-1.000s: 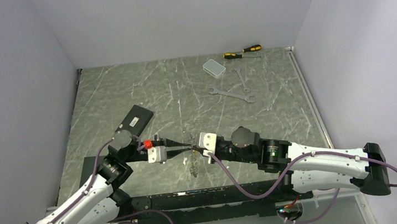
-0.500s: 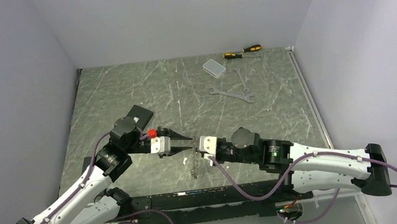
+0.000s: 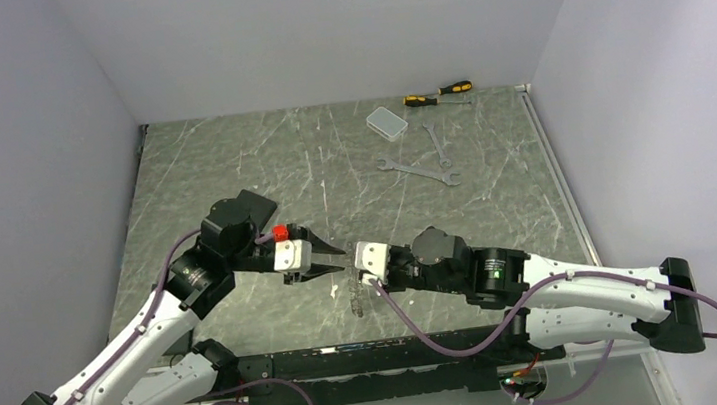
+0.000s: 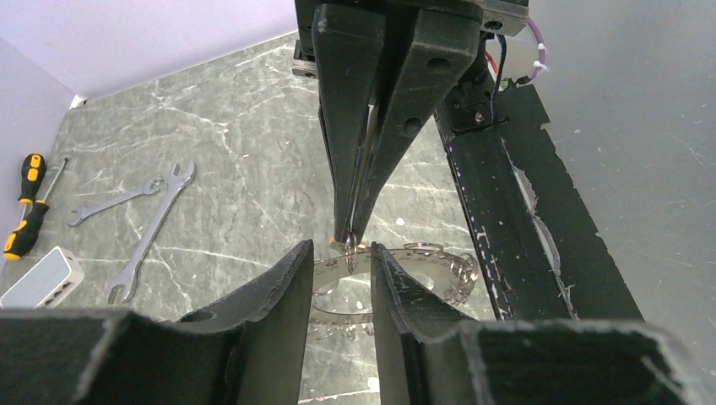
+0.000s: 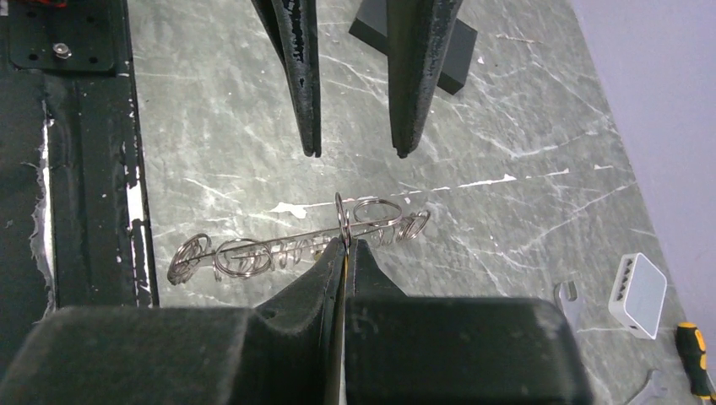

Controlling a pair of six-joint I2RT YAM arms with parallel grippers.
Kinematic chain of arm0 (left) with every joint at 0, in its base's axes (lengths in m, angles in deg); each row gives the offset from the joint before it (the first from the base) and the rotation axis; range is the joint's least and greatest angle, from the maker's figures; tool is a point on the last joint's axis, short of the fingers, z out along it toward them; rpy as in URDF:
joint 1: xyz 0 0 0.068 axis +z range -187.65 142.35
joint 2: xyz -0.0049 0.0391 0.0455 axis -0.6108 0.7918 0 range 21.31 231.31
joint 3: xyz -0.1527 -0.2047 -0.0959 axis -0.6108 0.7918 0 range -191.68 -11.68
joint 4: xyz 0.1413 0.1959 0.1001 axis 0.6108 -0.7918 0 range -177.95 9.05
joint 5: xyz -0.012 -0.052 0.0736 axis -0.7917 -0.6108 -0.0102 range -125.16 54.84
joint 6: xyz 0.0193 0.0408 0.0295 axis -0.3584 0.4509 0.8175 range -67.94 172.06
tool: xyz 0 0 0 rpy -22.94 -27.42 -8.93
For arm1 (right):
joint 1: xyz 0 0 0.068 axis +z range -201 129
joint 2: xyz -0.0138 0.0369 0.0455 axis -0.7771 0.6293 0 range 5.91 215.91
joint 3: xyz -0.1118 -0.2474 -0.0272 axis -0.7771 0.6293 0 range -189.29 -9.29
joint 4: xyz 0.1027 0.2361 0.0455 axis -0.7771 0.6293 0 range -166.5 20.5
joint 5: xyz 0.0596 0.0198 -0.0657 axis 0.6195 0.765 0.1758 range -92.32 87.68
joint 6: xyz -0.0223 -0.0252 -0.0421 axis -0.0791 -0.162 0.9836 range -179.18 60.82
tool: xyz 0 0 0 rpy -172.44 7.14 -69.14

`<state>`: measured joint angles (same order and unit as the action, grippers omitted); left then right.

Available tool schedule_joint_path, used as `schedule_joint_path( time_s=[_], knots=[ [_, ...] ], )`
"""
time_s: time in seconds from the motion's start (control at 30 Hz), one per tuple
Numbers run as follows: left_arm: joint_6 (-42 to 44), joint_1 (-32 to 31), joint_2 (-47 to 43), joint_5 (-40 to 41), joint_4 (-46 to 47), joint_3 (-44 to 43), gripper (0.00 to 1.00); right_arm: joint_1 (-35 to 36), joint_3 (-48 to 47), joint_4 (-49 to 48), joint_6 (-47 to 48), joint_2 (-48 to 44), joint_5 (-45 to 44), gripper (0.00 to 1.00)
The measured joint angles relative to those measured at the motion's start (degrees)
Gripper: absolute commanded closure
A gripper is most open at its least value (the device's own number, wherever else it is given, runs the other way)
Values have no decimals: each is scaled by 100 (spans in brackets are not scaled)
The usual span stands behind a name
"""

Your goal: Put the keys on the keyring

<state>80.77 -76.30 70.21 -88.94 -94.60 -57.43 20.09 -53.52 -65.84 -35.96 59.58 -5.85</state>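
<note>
While your right gripper (image 5: 344, 246) pinches tight on the keyring (image 5: 291, 239), the ring hangs edge-on below its tips, over the marble table (image 3: 230, 166) near the front edge. The small silver loops (image 4: 456, 270) are strung along the ring. Your left gripper (image 4: 338, 253) faces it with its 2 fingers parted to a narrow gap. It holds nothing, and its tips are just short of the ring.

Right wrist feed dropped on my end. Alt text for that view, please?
The right pincer is shut on the thin wire of the keyring, holding it edge-on with small silver pieces strung along it. The left pincer points toward it from the top of the frame, open and not touching it, over the marble table.
</note>
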Motion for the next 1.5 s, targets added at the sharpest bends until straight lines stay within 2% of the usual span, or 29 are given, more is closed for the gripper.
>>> schedule_joint_path(
  time_s=[1.37, 1.5],
  knots=[
    [-291, -496, 452, 765, 343, 247, 71, 0, -129, 92, 142, 275, -105, 100],
    [-291, -505, 455, 785, 352, 247, 76, 0, -168, 92, 140, 293, -120, 100]
  ],
)
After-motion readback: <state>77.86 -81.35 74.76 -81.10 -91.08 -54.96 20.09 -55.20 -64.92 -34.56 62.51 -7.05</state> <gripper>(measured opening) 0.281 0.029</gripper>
